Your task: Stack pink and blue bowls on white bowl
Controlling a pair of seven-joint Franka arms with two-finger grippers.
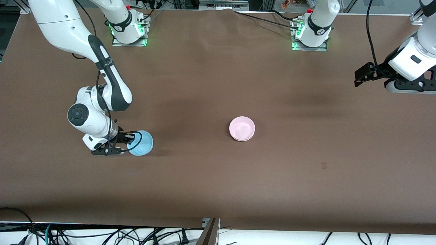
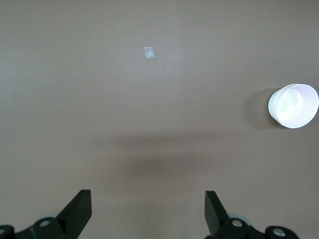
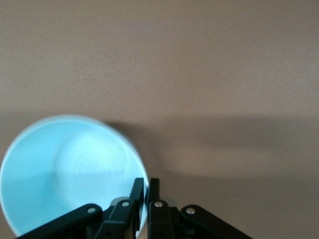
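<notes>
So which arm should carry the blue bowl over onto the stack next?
Right. The right gripper is shut on the blue bowl rim at its end of the table. The left gripper hangs open over bare table, away from the pink bowl, which sits on the white bowl.

In your front view the right claw (image 1: 131, 137) sits low at the middle left of the frame, gripping the rim of the blue bowl (image 1: 141, 143) on the brown surface (image 1: 218, 183). Just right of the frame's centre you can see the pink bowl (image 1: 242, 127) nested in the white bowl (image 1: 242, 139), of which only a thin rim shows. At the upper right edge, the left claw (image 1: 357, 77) waits above the surface.
</notes>
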